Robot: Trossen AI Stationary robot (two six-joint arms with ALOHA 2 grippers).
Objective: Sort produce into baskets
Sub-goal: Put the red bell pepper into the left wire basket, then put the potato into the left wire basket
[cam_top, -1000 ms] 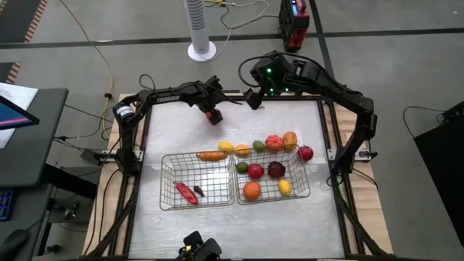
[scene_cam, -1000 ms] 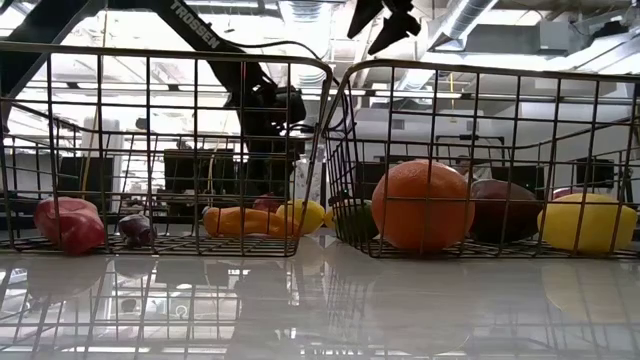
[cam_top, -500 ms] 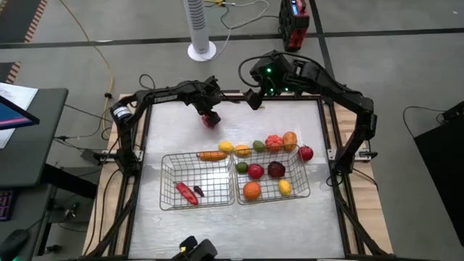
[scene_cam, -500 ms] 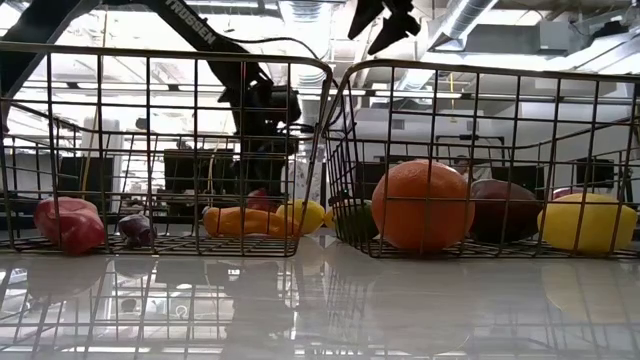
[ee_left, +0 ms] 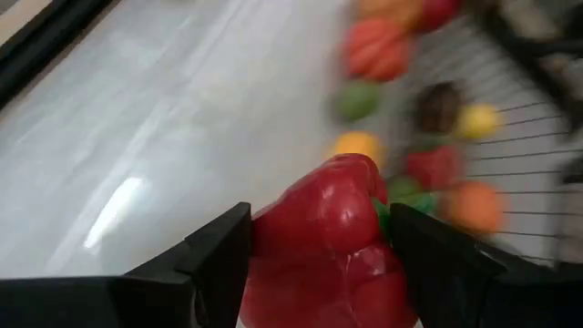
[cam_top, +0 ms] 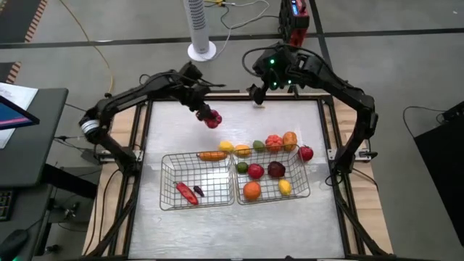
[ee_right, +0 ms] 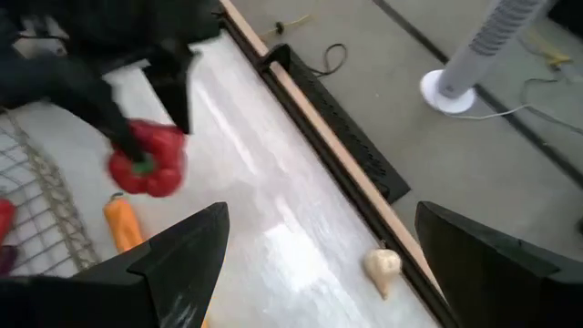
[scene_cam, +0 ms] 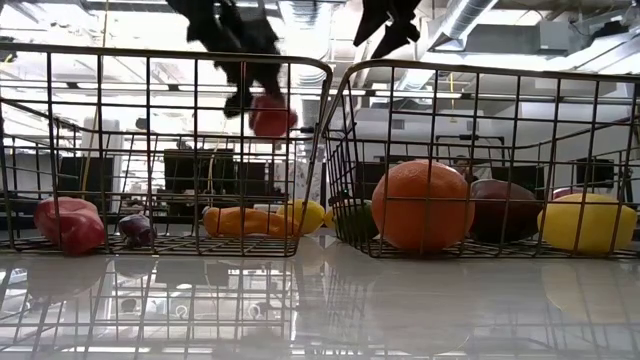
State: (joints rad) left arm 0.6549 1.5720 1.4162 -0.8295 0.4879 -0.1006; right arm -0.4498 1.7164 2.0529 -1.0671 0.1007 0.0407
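Above the table's far side, the left end effector [cam_top: 209, 116] has its fingers clamped on a red bell pepper [cam_top: 212, 119]; I'd carry it high over the left basket [cam_top: 168, 183] rim before dropping. Right end effector [cam_top: 255, 93] hangs wide open, empty.

Glossy red pepper [ee_left: 332, 232], silver wire-mesh baskets [cam_top: 170, 181], shiny white table [cam_top: 174, 123].

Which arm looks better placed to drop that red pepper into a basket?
The left: its fingers already hold the red pepper above the table, near the baskets. The right gripper waits open at the far edge.
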